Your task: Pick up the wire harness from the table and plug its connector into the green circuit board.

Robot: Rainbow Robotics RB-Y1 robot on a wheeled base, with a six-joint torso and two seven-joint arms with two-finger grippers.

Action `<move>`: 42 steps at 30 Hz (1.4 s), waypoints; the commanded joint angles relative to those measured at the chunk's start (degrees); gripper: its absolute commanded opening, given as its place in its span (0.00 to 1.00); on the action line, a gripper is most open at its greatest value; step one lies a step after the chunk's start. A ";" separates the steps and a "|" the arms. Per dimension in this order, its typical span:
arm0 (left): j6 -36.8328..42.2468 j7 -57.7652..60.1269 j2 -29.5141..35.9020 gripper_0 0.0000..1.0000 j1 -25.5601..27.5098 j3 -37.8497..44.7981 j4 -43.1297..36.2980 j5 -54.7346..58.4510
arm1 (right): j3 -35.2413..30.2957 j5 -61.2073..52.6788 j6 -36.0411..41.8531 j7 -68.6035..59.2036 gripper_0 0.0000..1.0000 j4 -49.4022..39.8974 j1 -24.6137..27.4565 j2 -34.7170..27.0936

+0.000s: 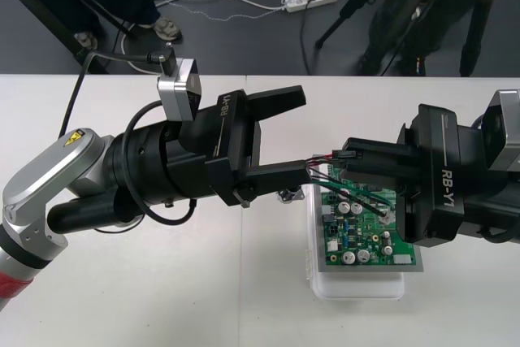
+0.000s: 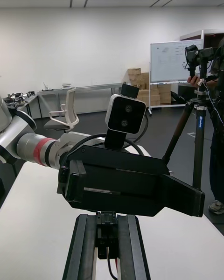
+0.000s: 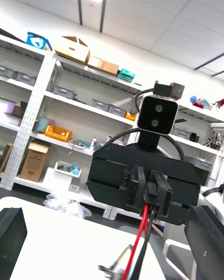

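Observation:
My right gripper (image 1: 351, 158) hovers over the far edge of the green circuit board (image 1: 366, 237), shut on the harness's small black plug (image 1: 348, 154). In the right wrist view the plug (image 2: 107, 233) sits between that gripper's two fingers (image 2: 86, 252). Red, black and green wires (image 1: 321, 166) trail from the plug towards my left gripper. The metal socket (image 1: 286, 195) hangs at their end, just off the board's left edge. My left gripper (image 1: 302, 132) is open and faces the right one, its lower finger (image 1: 280, 175) close to the wires. In the left wrist view the red wire (image 3: 140, 242) drops from the plug (image 3: 151, 199) down to the socket (image 3: 111, 267).
The board rests on a white base (image 1: 357, 286) at the table's right front. Both arms crowd the space above the board's far left corner. Bare table lies to the left and front of the base.

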 commanded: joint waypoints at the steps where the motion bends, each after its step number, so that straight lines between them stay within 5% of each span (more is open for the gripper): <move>1: 3.49 1.97 1.39 1.00 -2.10 -0.58 -1.92 0.68 | -1.40 0.53 -0.41 -2.86 0.00 -2.27 0.06 -0.48; 24: 6.74 2.67 0.60 1.00 -2.98 -0.76 -1.92 -1.96 | -0.78 4.93 -0.41 -5.05 0.00 -2.53 -3.55 1.98; 42: 8.50 3.11 0.69 1.00 -3.42 -1.99 -1.92 -1.87 | -0.78 5.19 -2.17 -7.78 0.00 3.71 -11.37 -2.68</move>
